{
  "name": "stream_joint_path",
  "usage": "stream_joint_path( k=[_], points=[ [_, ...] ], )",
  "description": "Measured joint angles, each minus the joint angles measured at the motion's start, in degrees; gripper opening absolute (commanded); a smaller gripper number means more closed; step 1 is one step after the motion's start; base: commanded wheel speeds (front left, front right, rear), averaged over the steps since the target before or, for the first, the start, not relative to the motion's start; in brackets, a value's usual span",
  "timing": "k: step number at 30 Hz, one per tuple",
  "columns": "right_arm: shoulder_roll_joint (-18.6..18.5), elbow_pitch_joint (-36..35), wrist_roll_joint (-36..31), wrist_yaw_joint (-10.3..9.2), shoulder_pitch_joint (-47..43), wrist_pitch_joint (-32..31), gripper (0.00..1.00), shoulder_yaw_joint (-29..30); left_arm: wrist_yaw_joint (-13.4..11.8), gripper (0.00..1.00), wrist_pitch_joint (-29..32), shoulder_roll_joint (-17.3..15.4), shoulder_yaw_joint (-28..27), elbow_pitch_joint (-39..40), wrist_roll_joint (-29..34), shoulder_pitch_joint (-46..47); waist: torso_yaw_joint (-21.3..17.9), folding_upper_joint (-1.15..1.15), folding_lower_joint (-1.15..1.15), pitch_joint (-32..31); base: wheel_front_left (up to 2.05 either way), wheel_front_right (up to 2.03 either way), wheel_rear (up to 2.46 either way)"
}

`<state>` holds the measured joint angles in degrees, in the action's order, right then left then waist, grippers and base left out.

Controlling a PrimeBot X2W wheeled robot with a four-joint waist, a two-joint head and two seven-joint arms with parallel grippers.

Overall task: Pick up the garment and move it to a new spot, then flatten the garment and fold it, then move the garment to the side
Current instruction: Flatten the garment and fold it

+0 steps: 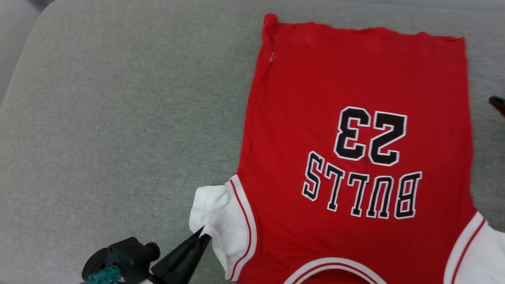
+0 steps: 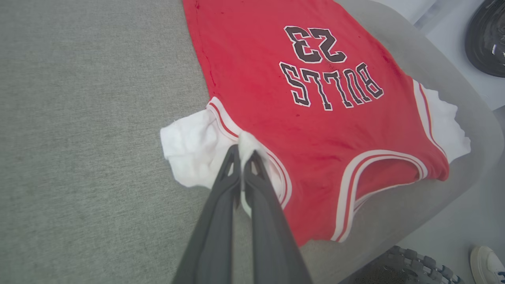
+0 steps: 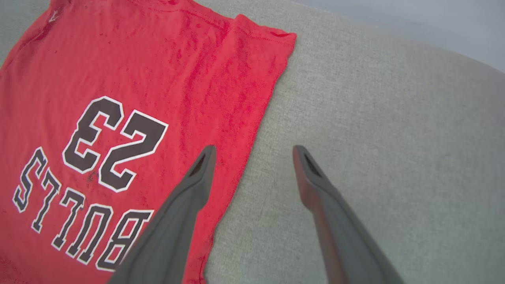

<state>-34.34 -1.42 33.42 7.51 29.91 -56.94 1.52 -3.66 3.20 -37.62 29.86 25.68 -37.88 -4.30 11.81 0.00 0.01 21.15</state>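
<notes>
At the near left of the grey cushion (image 1: 118, 118), the left gripper (image 1: 203, 232) has its jaws closed tight on a pinch of white fabric from the garment (image 1: 355, 79); the left wrist view shows a small tuft of that cloth bunched up between the two dark fingertips (image 2: 236, 157); the fabric belongs to the white sleeve (image 1: 215, 213), which lies crumpled just beside the striped armhole trim. Beyond it the red jersey lies spread flat on the cushion, collar end nearest the robot, so the black lettering (image 1: 361, 193) and the number 23 (image 1: 370, 136) read upside down; the second white sleeve (image 1: 483, 252) lies at the near right. Further along, the right gripper (image 3: 254, 148) has its jaws spread wide with nothing between them, one finger above the red cloth and the other above bare cushion, straddling the jersey's side edge; whether either finger touches, I cannot tell. Farthest off, the hem (image 1: 367, 31) runs across the cushion, slightly rumpled at its left corner.
</notes>
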Motion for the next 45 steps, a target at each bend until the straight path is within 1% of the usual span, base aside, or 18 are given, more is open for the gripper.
stream_joint_path(
  k=[3, 5, 8, 12, 17, 23, 24, 26, 27, 31, 35, 41, 45],
  points=[
    [0.09, 4.59, -2.65, -0.01, 7.35, -4.87, 1.00, 0.66, 0.76, 0.00, 1.48, 0.63, 1.97, 1.71, 1.02, 1.84, 2.98, 0.00, 0.00, 2.39, 0.00, 0.00, 0.00],
    [-0.23, 7.59, -5.15, -0.01, 11.44, -6.94, 1.00, 1.27, 1.72, 0.00, 2.47, 1.15, 3.32, 2.52, 1.66, 3.55, 5.02, 0.00, 0.00, 3.97, 0.00, 0.00, 0.00],
    [-1.41, 11.77, -8.56, -0.01, 16.24, -9.16, 1.00, 2.04, 2.65, 0.00, 3.22, 2.20, 4.26, 3.38, 2.53, 6.34, 7.95, 0.00, 0.00, 6.35, 0.00, 0.00, 0.00],
    [-2.11, 16.41, -12.76, -0.01, 20.81, -10.72, 1.00, 3.68, 3.19, 0.00, 3.70, 3.19, 5.11, 3.98, 3.03, 8.27, 11.35, 0.00, 0.00, 9.20, 0.00, 0.00, 0.00],
    [-2.38, 20.37, -15.93, -0.01, 23.28, -11.76, 1.00, 5.11, 3.58, 0.00, 3.31, 4.28, 5.55, 3.99, 2.93, 9.17, 14.65, 0.00, 0.00, 11.86, 0.00, 0.00, 0.00],
    [-2.53, 21.39, -16.89, -0.01, 23.81, -11.88, 1.00, 5.41, 3.98, 0.00, 2.12, 5.22, 5.66, 2.79, 2.52, 9.44, 16.63, 0.00, -0.01, 13.59, 0.00, 0.00, 0.00],
    [-2.53, 21.41, -16.73, -0.01, 23.71, -11.95, 0.88, 5.46, 4.08, 0.00, 2.00, 5.23, 5.63, 2.49, 2.42, 9.47, 16.73, 0.00, -0.01, 13.75, 0.00, 0.00, 0.00],
    [-2.44, 21.39, -16.61, -0.01, 23.47, -12.20, 0.06, 5.69, 4.17, 0.00, 1.56, 5.23, 5.56, 2.04, 2.40, 9.51, 16.76, 0.00, -0.01, 13.86, 0.00, 0.00, 0.00],
    [-2.44, 21.25, -16.39, -0.01, 23.24, -12.20, 0.00, 5.78, 4.17, 0.00, 1.49, 5.22, 5.49, 1.89, 2.35, 9.53, 16.73, 0.00, -0.01, 13.87, 0.00, 0.00, 0.00],
    [-2.68, 21.06, -16.19, 0.00, 21.08, -11.15, 0.00, 5.97, 4.25, 0.00, 0.73, 4.92, 5.00, 0.67, 2.24, 9.62, 15.79, 0.00, -0.01, 12.99, 0.00, 0.00, 0.00],
    [-2.03, 21.69, -15.27, 0.01, 18.65, -10.34, 0.00, 6.17, 4.14, 0.00, 0.38, 4.31, 4.66, -0.12, 2.75, 9.78, 14.30, 0.00, -0.01, 11.29, 0.00, 0.00, 0.00],
    [-1.43, 21.47, -12.65, 0.00, 11.46, -8.78, 0.00, 5.06, 2.11, 0.00, 0.33, 3.64, 3.34, -1.81, 3.39, 9.42, 11.05, 0.00, -0.01, 7.11, 0.00, 0.00, 0.00],
    [-1.07, 19.26, -9.60, 0.00, 4.19, -7.36, 0.00, 3.24, 1.03, 0.00, 0.31, 3.15, 2.59, -3.42, 2.38, 7.91, 8.27, 0.00, -0.01, 3.51, 0.00, 0.00, 0.00]
  ],
)
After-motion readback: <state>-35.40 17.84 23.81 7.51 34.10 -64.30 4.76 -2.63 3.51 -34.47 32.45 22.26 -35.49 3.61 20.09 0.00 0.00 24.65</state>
